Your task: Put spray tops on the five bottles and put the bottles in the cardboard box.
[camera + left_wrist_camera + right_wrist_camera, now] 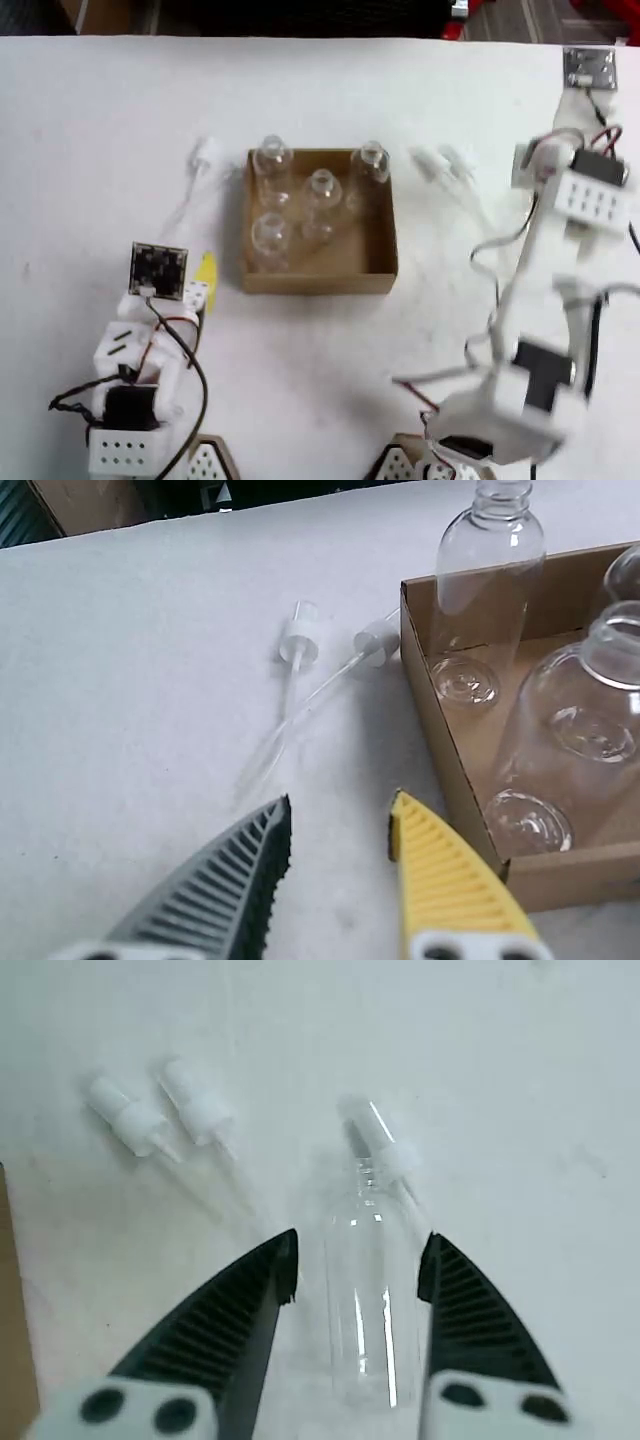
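Note:
The cardboard box [320,283] holds several clear bottles standing upright with bare necks, among them one at the back left [272,160] and one at the front left [270,235]. Beside the box's left front corner is my left gripper [203,268] [340,815], open and with nothing in it. Beyond it on the table lie two spray tops [300,640] [375,640] with long tubes. My right gripper [360,1255] is open, its fingers on either side of a clear bottle [370,1290] lying flat on the table. A spray top [385,1145] sits at that bottle's neck.
Two more spray tops [125,1115] [195,1100] lie side by side beyond the right gripper, right of the box [440,162]. The right arm [530,380] rises over the table's right side, with loose cables beside it. The right arm's wrist camera board sits at the far right corner.

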### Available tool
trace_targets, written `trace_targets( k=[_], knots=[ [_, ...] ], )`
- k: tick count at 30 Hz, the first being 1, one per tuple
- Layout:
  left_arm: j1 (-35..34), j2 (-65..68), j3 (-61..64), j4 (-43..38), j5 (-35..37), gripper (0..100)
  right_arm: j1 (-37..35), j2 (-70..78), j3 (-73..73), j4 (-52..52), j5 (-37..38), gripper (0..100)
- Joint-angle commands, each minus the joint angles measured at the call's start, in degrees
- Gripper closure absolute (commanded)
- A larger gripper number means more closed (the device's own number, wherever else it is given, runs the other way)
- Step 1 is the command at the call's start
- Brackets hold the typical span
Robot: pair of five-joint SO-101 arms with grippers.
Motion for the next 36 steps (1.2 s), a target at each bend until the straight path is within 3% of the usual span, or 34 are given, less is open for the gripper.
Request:
trace_targets(
  k=[1,8,15,28,33,36],
  knots=[
    [0.7,-0.7,-0.3,0.5,-0.5,84,0.6,13.3,-20.2,7.3,0.9,82.2],
    [0.7,-0.7,-0.3,0.5,-0.5,84,0.5,37.1,-53.0,19.8,0.9,82.2],
    [0.7,-0.7,-0.3,0.5,-0.5,84,0.7,56.1,-74.1,22.2,0.9,82.2],
    [0.7,-0.7,-0.3,0.5,-0.5,84,2.6,64.1,-77.8,22.3,5.0,82.7],
    [0.7,-0.7,-0.3,0.6,-0.5,84,3.7,64.6,-77.8,23.3,5.4,92.5],
    [0.7,-0.7,-0.3,0.6,-0.5,84,3.6,64.0,-78.3,26.5,7.3,92.1]
  ],
)
